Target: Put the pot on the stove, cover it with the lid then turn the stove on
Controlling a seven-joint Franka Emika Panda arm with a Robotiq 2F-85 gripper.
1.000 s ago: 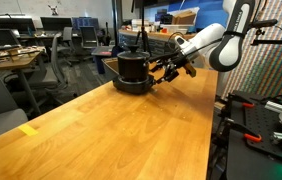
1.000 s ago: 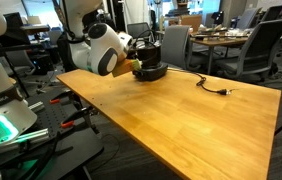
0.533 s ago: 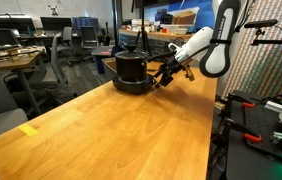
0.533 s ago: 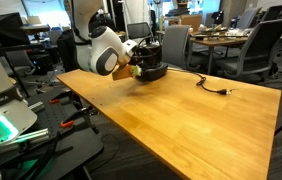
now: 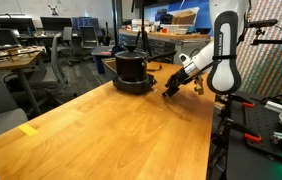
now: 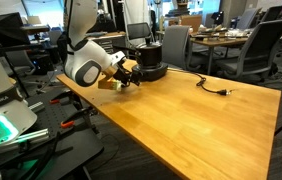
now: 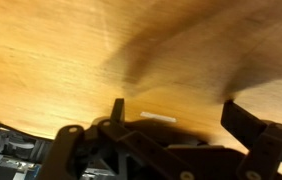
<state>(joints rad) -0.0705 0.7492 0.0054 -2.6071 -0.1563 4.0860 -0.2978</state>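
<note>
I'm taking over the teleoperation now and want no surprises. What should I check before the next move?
1. Pot sits on the stove: ok.
2. Lid on the pot: ok.
3. Gripper open and empty, with bare table between the jaws: ok.
4. Gripper apart from the pot, beside the stove: ok.
5. Stove's cord plugged in: no; its end lies on the table.

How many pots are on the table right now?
1. The pot sits on the stove at the far end of the table, beside the open claw. No other shows; the arm could hide part of it.
</note>
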